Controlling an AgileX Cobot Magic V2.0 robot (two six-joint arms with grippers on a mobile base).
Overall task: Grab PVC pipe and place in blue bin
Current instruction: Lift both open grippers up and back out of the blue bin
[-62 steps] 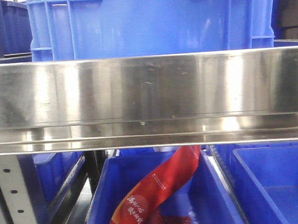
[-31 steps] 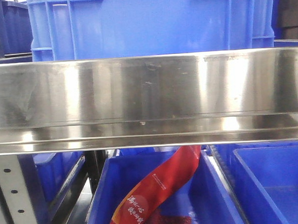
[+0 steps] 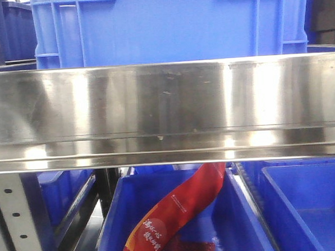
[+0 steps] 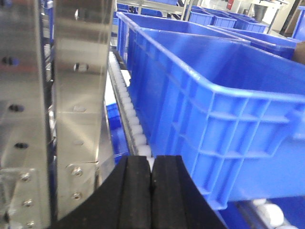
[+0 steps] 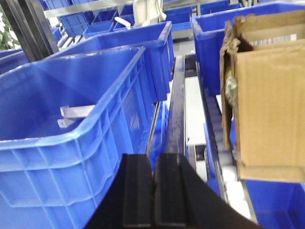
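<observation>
In the right wrist view a large blue bin [image 5: 71, 162] stands left of my right gripper [image 5: 154, 160], which is shut with nothing between its black pads. White pipe-like pieces [image 5: 76, 111], probably PVC pipe, lie inside that bin against its right wall. My left gripper [image 4: 151, 162] is shut and empty too, beside the ribbed outer wall of a blue bin [image 4: 214, 100] on its right. The front view shows a blue bin [image 3: 168, 24] on the shelf above a steel beam [image 3: 167, 111]; neither gripper appears there.
A steel upright [image 4: 71, 95] with bolts stands left of the left gripper, with white rollers [image 4: 131, 117] running along the bin's base. A torn cardboard box [image 5: 267, 95] sits right of the right gripper. Lower blue bins [image 3: 245, 222] hold a red bag [image 3: 178, 215].
Only the reflections on the steel beam have shifted slightly; the bins and the red bag stay where they were.
</observation>
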